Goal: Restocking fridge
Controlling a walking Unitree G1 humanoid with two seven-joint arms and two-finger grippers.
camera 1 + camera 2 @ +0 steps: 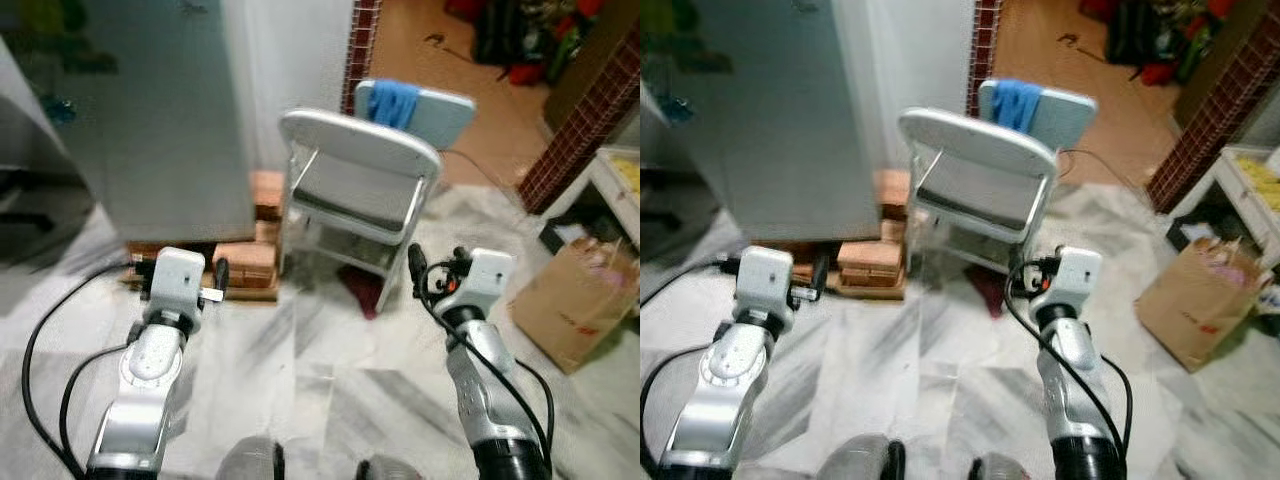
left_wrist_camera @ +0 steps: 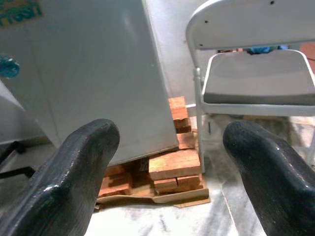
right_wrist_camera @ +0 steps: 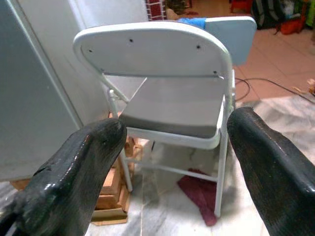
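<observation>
The fridge [image 1: 160, 120] stands ahead of the left gripper [image 2: 167, 172] with its door shut, propped on stacked wooden blocks [image 2: 172, 169] — so the restocking looks barely begun. A white folding chair [image 3: 172, 98] sits empty straight beyond the right gripper [image 3: 172, 167], and a brown paper bag [image 1: 575, 300] rests on the floor off to that gripper's right. Both grippers are spread wide and carry nothing — finding goods and opening the door all remain.

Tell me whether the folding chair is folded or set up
Set up: the white folding chair stands unfolded on its legs beside the fridge, seat level and bare.
</observation>
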